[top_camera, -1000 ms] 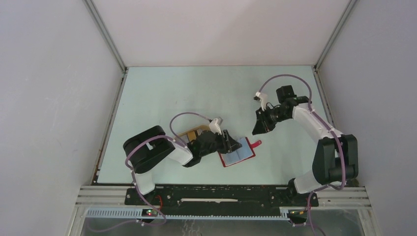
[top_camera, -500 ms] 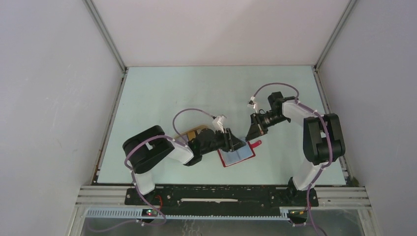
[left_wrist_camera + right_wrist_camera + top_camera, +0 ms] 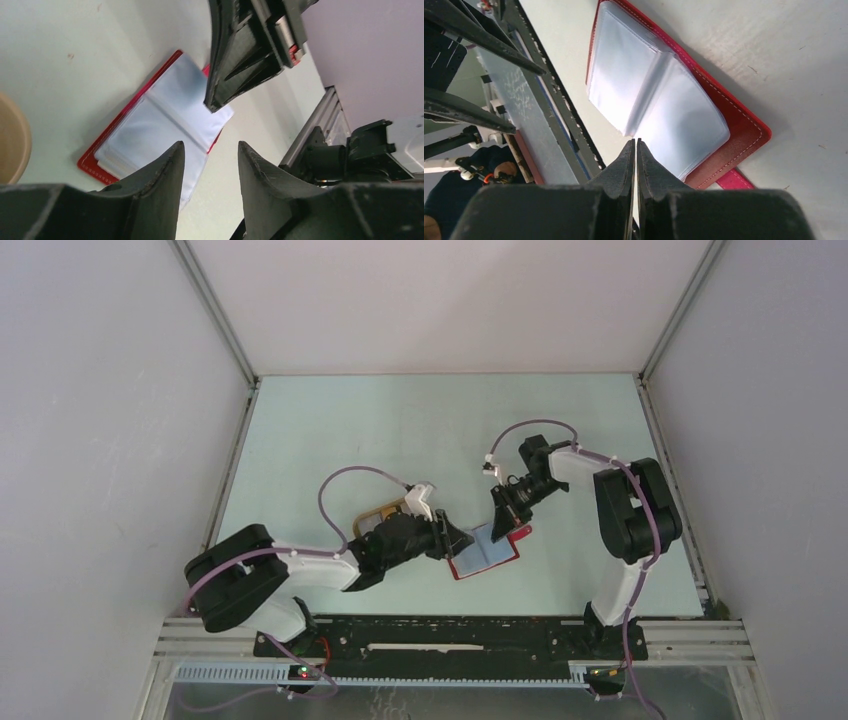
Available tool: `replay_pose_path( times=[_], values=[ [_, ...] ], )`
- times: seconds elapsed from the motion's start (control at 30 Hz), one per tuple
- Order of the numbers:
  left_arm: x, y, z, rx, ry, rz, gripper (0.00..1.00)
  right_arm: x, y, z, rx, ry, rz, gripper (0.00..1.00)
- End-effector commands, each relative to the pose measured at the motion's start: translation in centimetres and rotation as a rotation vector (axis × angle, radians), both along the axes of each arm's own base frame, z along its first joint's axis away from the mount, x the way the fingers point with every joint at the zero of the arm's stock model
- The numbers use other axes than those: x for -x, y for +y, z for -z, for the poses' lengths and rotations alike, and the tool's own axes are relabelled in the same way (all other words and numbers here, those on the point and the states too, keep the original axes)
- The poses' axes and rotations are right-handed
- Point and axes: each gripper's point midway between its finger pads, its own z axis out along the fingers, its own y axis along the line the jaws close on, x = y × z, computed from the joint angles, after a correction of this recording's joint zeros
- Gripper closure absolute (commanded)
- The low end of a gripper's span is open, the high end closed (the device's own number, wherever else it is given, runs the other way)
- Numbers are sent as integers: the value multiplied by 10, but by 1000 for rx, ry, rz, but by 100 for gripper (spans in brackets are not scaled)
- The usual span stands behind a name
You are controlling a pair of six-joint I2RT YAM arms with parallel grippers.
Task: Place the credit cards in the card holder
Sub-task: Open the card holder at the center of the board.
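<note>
The red card holder lies open on the table, its grey-blue clear pockets facing up and its red snap tab at the far right. It also shows in the left wrist view and the right wrist view. My left gripper is open and empty, just left of the holder. My right gripper is shut and empty, its tips right above the holder's right-hand page. An orange-gold credit card lies in the beige tray, mostly hidden by my left arm.
The beige oval tray sits left of the holder, under my left arm; its rim shows in the left wrist view. The black rail runs along the near table edge.
My right gripper has come down and to the left, over the holder's right-hand page. My left arm has swung its elbow out to the left and the gripper has drawn back slightly from the holder.
</note>
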Motion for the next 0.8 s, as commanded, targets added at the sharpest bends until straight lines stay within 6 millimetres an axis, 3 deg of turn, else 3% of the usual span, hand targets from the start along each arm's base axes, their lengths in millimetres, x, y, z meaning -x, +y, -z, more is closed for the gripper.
replay_pose_path(
  times=[0.0, 0.43, 0.77],
  values=[
    [5, 13, 23, -80, 58, -45, 51, -12, 3, 3, 55, -63, -16, 89],
    [6, 3, 41, -126, 134, -52, 50, -12, -2, 17, 107, -57, -19, 89],
    [6, -1, 40, -124, 137, -45, 49, -12, -3, 21, 123, -52, -23, 89]
  ],
)
